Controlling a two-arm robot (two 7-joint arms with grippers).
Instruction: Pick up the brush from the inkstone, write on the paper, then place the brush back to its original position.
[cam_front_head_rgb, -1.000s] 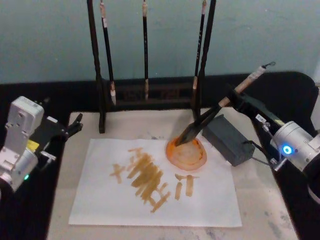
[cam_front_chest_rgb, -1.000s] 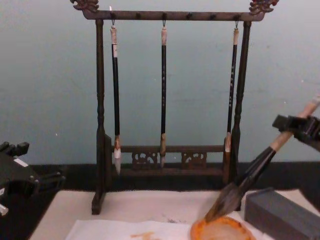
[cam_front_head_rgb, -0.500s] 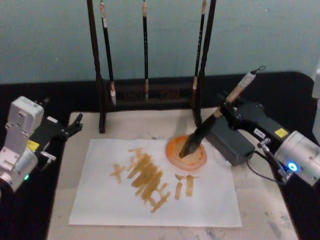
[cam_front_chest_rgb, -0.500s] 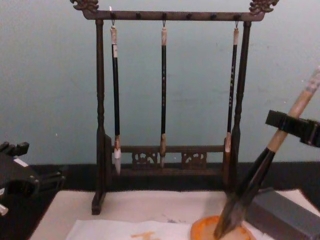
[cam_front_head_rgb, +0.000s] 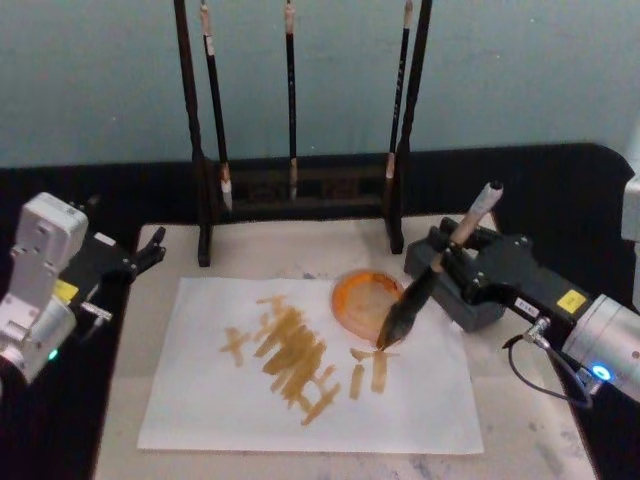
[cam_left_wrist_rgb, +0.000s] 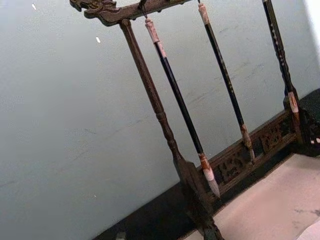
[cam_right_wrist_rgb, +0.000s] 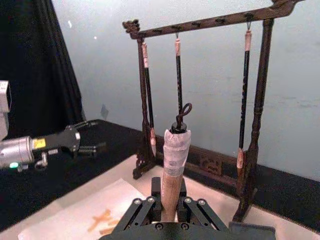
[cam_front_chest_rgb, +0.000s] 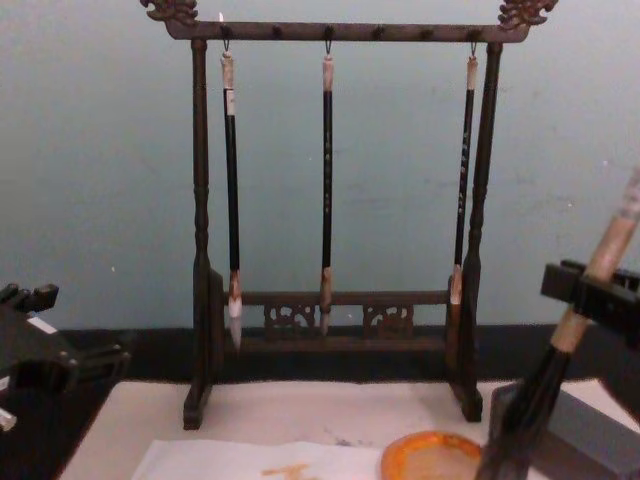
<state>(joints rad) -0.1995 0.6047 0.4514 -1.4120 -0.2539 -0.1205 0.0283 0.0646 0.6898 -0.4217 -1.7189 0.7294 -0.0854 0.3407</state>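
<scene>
At centre right, the right claw (cam_front_head_rgb: 452, 262) pinches the brush (cam_front_head_rgb: 414, 302), which slants down-left, bristles meeting the paper (cam_front_head_rgb: 200, 400); the left claw (cam_front_head_rgb: 148, 252) sits spread at far left.

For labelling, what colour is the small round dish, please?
The small round dish is orange, clearest in head view.

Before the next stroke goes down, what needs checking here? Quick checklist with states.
1. Right claw shut on the brush handle: ok.
2. Bristle tip past the orange dish, over the paper: ok.
3. Tip touching the paper: cannot tell.
4. Bare paper near the tip for a new mark: ok.
5. Left claw parked at the table's left, off the paper: ok.
</scene>
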